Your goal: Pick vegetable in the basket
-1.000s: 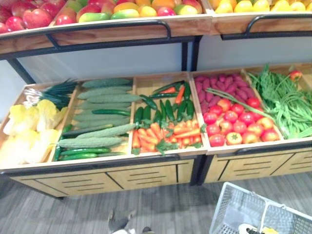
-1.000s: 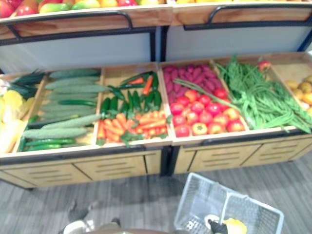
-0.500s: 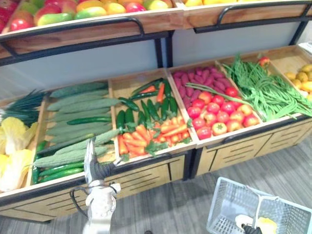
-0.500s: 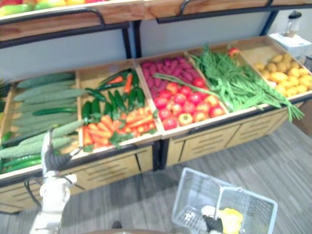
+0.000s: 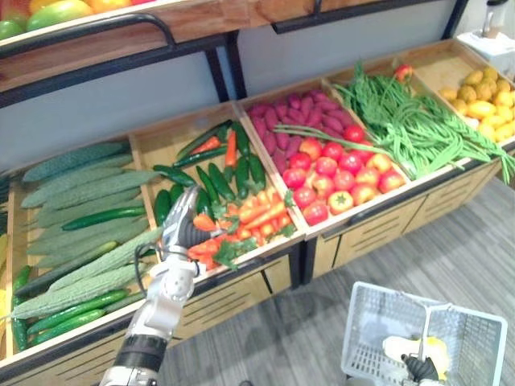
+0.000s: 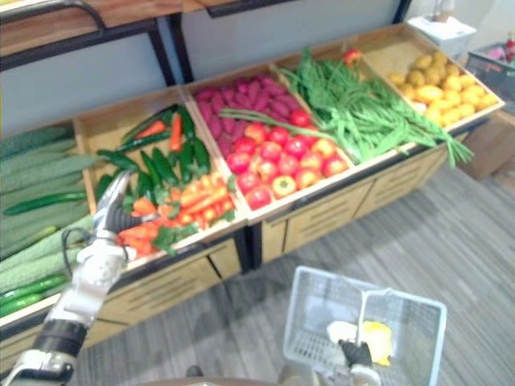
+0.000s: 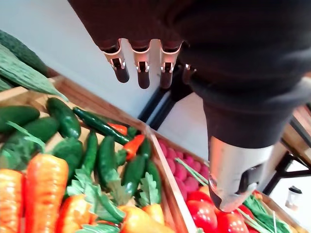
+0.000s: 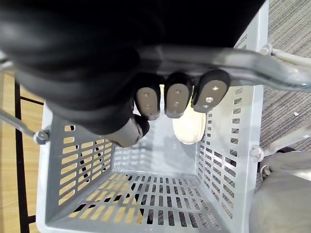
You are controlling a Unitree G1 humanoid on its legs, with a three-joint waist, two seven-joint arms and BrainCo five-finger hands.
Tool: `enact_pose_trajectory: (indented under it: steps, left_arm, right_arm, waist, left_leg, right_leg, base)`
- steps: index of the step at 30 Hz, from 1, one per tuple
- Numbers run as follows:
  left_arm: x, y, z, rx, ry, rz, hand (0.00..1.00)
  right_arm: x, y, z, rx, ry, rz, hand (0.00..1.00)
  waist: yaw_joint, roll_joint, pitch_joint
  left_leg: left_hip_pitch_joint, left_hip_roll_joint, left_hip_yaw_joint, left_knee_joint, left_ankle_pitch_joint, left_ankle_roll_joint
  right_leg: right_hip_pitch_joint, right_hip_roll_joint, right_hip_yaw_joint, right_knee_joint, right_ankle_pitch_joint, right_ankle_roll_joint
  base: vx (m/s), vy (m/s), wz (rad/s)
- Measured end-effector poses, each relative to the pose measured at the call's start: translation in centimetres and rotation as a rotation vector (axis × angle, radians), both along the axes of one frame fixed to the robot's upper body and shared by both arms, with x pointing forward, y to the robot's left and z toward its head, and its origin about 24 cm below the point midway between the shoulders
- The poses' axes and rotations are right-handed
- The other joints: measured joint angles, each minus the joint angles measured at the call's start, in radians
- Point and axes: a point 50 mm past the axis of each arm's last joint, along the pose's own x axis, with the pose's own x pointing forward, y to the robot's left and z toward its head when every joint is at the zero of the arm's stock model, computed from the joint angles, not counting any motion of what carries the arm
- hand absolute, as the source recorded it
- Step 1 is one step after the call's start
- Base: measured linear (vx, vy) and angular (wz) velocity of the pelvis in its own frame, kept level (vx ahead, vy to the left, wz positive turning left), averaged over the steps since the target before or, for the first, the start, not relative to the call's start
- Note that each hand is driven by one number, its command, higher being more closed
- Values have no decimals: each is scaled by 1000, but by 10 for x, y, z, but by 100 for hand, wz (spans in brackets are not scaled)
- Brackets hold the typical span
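Holds left hand (image 5: pixel 180 227) over front edge of carrot compartment (image 5: pixel 165 143) on display stand (image 5: pixel 378 233), fingers straight, thumb apart, gripping nothing; prob. kept wide to close round a veg from above. Nearest under fingertips: carrots (image 7: pixel 43 189), w/ small dark cucumbers (image 7: pixel 109 160) just behind, twd the back. Grips basket handle (image 8: pixel 233 60) w/ right hand (image 8: pixel 177 99), fingers curled round it, so white basket (image 5: pixel 378 322) hangs low, well apart from the stand's front edge, mouth up, ready for a drop. Carries a pale yellowish item (image 8: pixel 187 128) on its floor already. No veg from this compartment taken yet; carrots judged likeliest target
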Motion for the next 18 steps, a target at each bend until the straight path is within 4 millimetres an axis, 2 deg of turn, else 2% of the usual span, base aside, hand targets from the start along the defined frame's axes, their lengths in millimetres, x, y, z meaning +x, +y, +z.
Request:
enact_pose_trajectory:
  steps: [1, 5, 12, 18]
  left_arm:
    - [9, -5, 7, 6, -15, -19, 0]
    - [19, -8, 14, 13, -21, -26, 0]
    - [47, -20, 42, 59, -69, -44, 0]
    - [56, -16, 46, 67, -52, -4, 0]
  right_arm:
    - [4, -1, 3, -5, -17, 3, 100]
    - [15, -1, 7, -8, -48, 12, 100]
    - [32, 0, 15, -16, -109, 24, 100]
    - [44, 3, 21, -20, -146, 46, 100]
  waist:
    - [0, 0, 10]
    - [-15, -2, 34]
    - [-19, -17, 85]
    - [-16, -29, 110]
  left_leg:
    - [-22, 1, 2, 11, 0, 1]
    - [-39, 9, 21, 20, 0, 1]
    - [-82, 13, 30, 39, 0, 0]
    - [-114, 18, 47, 52, -2, -1]
  right_leg:
    - [-24, 0, 7, 5, 5, 4]
    - [-51, 9, 23, 16, 7, 2]
    - [-103, 13, 41, 37, 11, 1]
    - [-144, 15, 55, 48, 18, -1]
  base:
    - [-50, -12, -13]
    - [-21, -16, -13]
    - [8, -5, -3]
    - [-5, -3, -4]
